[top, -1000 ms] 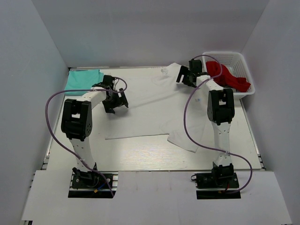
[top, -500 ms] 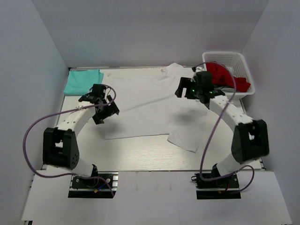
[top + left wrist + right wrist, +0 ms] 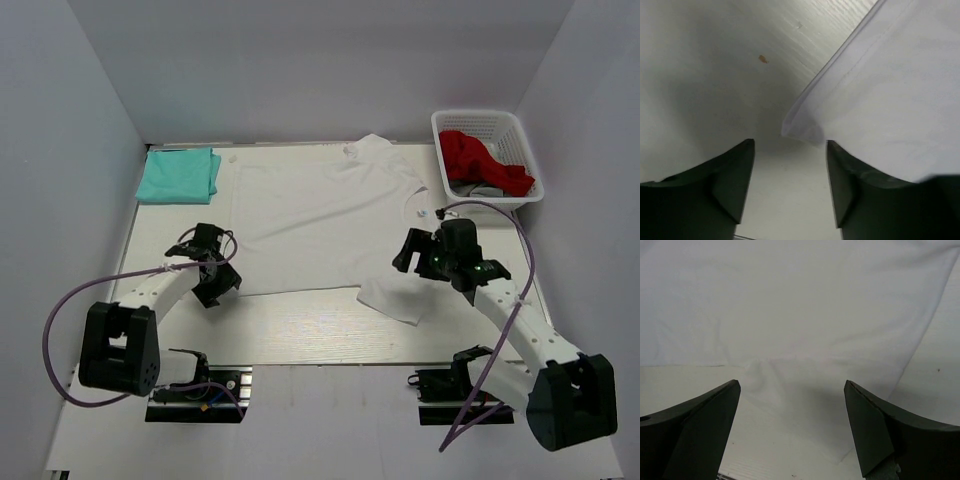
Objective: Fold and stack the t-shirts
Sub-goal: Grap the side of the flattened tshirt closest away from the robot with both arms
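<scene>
— Where's your white t-shirt (image 3: pixel 310 215)?
— Spread flat across the middle of the table (image 3: pixel 300 335), collar toward the right, bottom hem toward the left. One sleeve (image 3: pixel 392 300) lies loose past the side edge at the near right

— And the other one?
— The mint-teal t-shirt (image 3: pixel 178 175) sits folded in the far left corner, well apart from the white one, nothing on top of it

— Your left hand (image 3: pixel 220 284), what's it doing?
— Low at the shirt's near left corner. Wrist view: fingers (image 3: pixel 727 182) part-way open, nothing between them. The hem corner lies just ahead of the gap, its tip a little curled off the table. Not pinched

— Your right hand (image 3: pixel 408 258)?
— Over the right side of the white t-shirt, near where side edge and sleeve meet. Its own camera shows the fingers (image 3: pixel 695 435) spread wide, white cloth beneath and ahead of them, a soft crease in the middle. Empty. The tips are clear of the cloth

— Anything else out there?
— White basket (image 3: pixel 522 128) at the far right corner, red cloth (image 3: pixel 478 158) heaped inside, one end draped toward the basket's near rim. Basket stands apart from the white shirt, and both of your arms are well short of it
</scene>
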Controlling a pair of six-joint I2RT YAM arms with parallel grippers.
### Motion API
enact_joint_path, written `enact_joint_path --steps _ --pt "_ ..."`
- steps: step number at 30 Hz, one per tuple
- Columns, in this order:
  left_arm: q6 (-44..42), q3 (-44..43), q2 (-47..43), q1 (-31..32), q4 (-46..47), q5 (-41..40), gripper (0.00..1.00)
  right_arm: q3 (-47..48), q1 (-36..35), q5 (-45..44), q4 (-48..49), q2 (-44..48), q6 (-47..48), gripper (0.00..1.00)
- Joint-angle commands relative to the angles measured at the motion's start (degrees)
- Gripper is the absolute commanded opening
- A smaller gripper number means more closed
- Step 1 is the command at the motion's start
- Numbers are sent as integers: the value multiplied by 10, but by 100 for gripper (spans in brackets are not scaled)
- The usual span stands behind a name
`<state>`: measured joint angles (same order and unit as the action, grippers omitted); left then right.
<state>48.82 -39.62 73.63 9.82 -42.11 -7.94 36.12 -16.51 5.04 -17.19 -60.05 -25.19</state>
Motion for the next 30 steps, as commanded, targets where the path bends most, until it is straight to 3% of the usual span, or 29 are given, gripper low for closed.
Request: enact_joint_path --steps 1,2,3,5,6,12,16,22,25,27,28,30 --pt "-1 23 31 -2 47 15 66 -10 2 -29 -45 40 -22 90" --pt "-1 40 37 -2 57 22 58 -15 3 -32 -61 43 -31 90" --pt "-1 40 43 -2 64 28 41 -15 1 -33 -71 55 -35 90" --pt "-6 46 55 -2 77 46 22 -20 0 -48 -115 76 -48 90" --pt "-7 46 55 -2 77 46 0 -20 0 -69 -128 81 -53 90" --pt "-7 46 19 -2 52 16 0 -73 -5 -57 -215 108 -108 90" --pt "0 52 -2 -2 52 11 0 -121 -12 20 -174 78 -118 89" --pt "0 52 -8 -2 57 6 0 -143 -23 45 -80 6 -128 80" --pt "0 52 -8 -2 57 6 0 -136 -26 59 -54 -19 -136 60" --pt "0 52 -8 -2 57 6 0 -125 -30 59 -63 -24 -139 25" --pt "0 52 -8 -2 57 6 0 -122 -28 56 -75 -20 -143 0" --pt "0 52 -13 -2 57 6 0 -114 -29 23 -127 19 -162 0"
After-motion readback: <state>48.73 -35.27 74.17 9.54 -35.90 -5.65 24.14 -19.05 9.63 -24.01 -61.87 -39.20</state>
